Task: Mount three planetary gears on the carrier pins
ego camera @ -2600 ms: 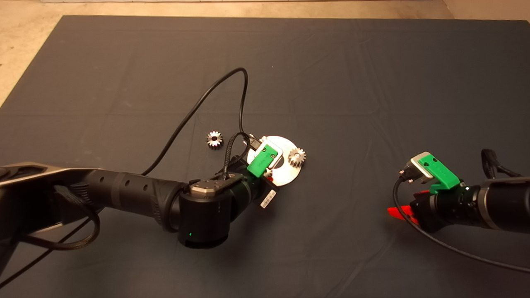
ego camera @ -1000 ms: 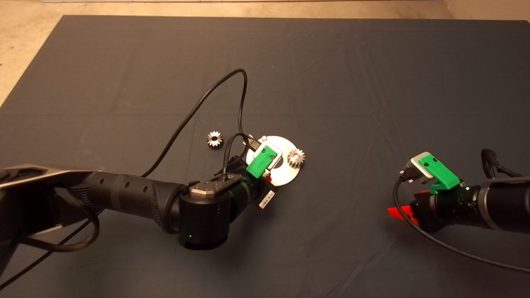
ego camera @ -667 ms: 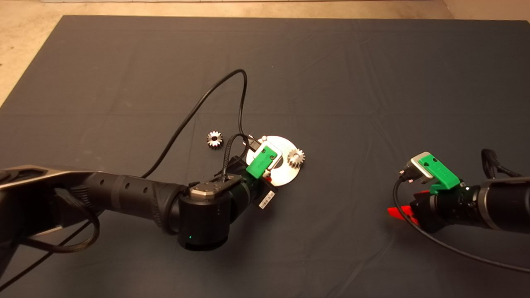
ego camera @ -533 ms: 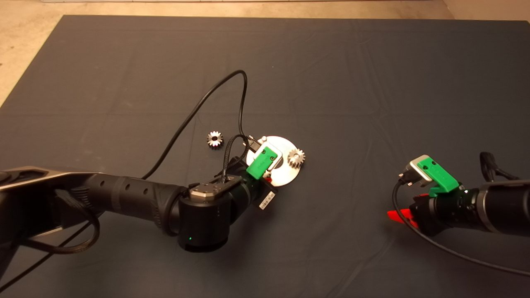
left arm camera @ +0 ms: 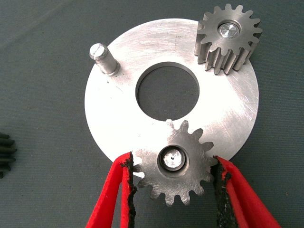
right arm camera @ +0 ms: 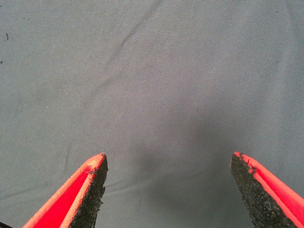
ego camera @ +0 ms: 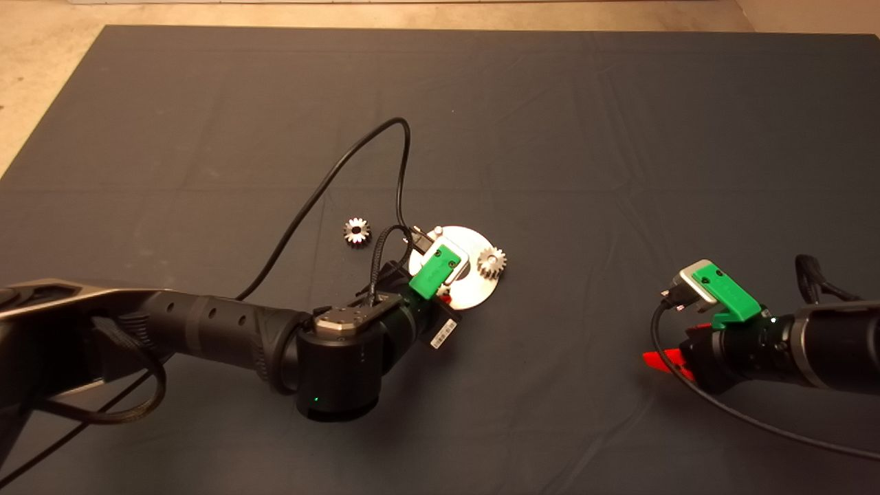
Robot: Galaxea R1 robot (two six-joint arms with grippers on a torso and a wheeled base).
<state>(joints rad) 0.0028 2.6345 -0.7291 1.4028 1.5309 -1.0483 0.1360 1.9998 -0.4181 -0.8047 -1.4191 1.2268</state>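
We view the carrier disc [left arm camera: 118, 123] lying flat on the dark mat [ego camera: 550, 137], near the mat's middle, its centre hole [left arm camera: 167, 91] facing straight up. Three pins stand upright from the disc, their axes perpendicular to it. One pin [left arm camera: 103, 58] is bare. A second carries a seated gear [left arm camera: 229, 38], which in the head view sits on the disc's right-hand edge [ego camera: 492, 262]. The third pin's end [left arm camera: 171, 158] shows in the bore of another gear [left arm camera: 173, 166], which lies flat with its bore axis vertical and its teeth overhanging the disc's rim.

We see the left gripper [left arm camera: 173, 183] at this gear, one pad [left arm camera: 127, 187] touching its teeth and the other [left arm camera: 219, 185] just beside them; whether the fingers are pressing the gear or have let go, we cannot tell. The third gear [ego camera: 356, 231] lies flat on the mat, left of the disc and apart from it, bore upward. A black cable [ego camera: 330, 179] loops from the left arm across the mat.

The right gripper [right arm camera: 168, 190] hovers over bare mat well to the right of the disc, its fingers spread wide with nothing between them. Beyond the mat's far and left edges, we see a pale floor [ego camera: 41, 82].
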